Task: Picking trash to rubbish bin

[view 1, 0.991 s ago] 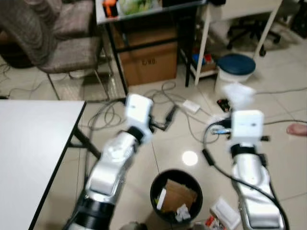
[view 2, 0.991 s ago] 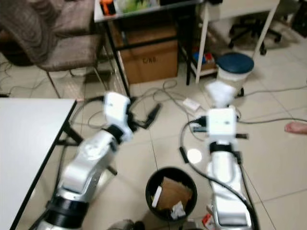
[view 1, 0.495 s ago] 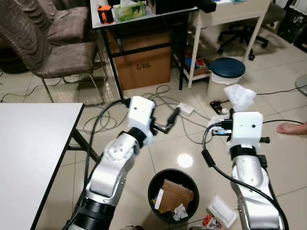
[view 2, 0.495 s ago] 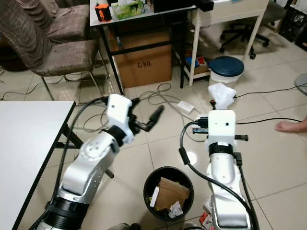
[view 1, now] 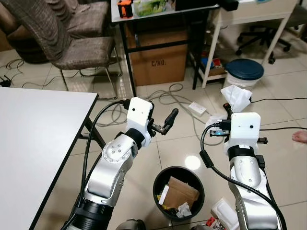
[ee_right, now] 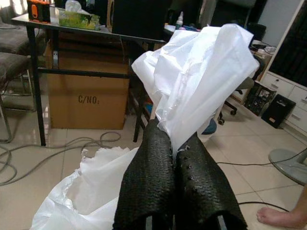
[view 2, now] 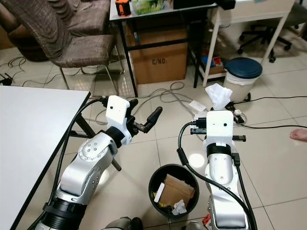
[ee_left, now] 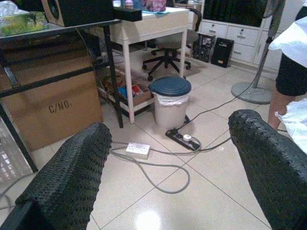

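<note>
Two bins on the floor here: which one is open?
The black round bin between the robot's arms: no lid, cardboard and scraps showing inside. The pale bin by the white desk wears a dark blue lid.

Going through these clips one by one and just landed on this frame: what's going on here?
A humanoid robot is clearing trash. Its right gripper is shut on a crumpled white plastic wrapper, held up ahead of the black rubbish bin that stands on the floor between its arms. The bin already holds cardboard and scraps. The left gripper is open and holds nothing, raised above the tiled floor. The wrapper is not yet over the bin.
</note>
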You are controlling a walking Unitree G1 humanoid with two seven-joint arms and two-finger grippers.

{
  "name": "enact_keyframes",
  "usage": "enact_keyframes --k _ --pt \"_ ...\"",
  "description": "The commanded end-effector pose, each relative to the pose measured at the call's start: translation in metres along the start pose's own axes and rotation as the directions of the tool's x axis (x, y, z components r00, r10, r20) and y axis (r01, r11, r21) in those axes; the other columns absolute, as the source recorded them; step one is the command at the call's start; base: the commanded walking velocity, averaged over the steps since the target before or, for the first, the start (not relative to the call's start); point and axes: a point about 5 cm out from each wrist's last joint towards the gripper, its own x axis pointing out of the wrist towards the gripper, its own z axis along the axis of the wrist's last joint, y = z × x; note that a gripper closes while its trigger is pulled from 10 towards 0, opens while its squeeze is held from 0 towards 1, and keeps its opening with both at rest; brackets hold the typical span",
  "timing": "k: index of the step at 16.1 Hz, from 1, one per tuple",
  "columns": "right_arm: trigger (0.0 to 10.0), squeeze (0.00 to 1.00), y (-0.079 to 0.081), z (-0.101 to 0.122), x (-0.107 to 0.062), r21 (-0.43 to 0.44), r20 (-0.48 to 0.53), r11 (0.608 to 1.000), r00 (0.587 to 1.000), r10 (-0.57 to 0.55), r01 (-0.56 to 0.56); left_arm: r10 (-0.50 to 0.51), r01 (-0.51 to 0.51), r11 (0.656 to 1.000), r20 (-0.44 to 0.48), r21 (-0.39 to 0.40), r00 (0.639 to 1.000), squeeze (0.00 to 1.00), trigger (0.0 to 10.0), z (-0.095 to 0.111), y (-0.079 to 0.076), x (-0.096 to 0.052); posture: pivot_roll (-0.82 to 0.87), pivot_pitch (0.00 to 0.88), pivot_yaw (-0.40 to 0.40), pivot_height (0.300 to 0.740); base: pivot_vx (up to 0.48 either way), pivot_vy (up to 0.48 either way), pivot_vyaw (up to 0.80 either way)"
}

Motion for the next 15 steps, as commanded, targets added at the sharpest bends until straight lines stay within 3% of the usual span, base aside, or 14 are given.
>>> enact_keyframes --k 1,6,7,8,12,15 --pt "10.0 0.00 0.001 -0.004 -0.001 -0.005 -0.021 1.000 1.000 0.004 -0.004 -0.015 0.015 1.000 -0.016 0.000 1.000 0.00 10.0 -0.004 0.000 -0.003 -0.06 0.144 0.093 0.740 0.000 0.000 0.00" --pt "10.0 0.00 -0.002 -0.009 0.000 -0.014 -0.035 1.000 0.999 -0.004 0.003 0.026 -0.025 0.999 -0.027 0.043 0.999 0.00 10.0 -0.021 0.013 -0.015 -0.05 0.162 0.102 0.740 0.000 0.000 0.00" --pt "10.0 0.00 -0.003 -0.016 -0.003 -0.019 -0.057 1.000 0.998 -0.004 0.003 0.104 -0.098 0.991 -0.064 0.090 0.992 0.00 10.0 -0.039 0.030 -0.023 -0.05 0.159 0.104 0.740 0.000 0.000 0.00" --pt "10.0 0.00 -0.004 -0.021 -0.005 -0.017 -0.075 1.000 0.997 -0.003 0.002 0.140 -0.132 0.987 -0.083 0.095 0.987 0.00 10.0 -0.046 0.037 -0.027 -0.05 0.159 0.104 0.740 0.000 0.000 0.00" --pt "10.0 0.00 -0.004 -0.033 -0.013 -0.011 -0.137 1.000 0.990 0.021 -0.023 0.199 -0.181 0.972 -0.116 0.150 0.973 0.00 10.0 -0.064 0.053 -0.037 -0.06 0.156 0.103 0.740 0.000 0.000 0.00" --pt "10.0 0.00 -0.009 -0.047 -0.021 0.055 -0.240 0.998 0.971 -0.010 0.024 0.212 -0.194 0.969 -0.105 0.154 0.972 0.00 10.0 -0.070 0.060 -0.043 -0.06 0.157 0.102 0.740 0.000 0.000 0.00"
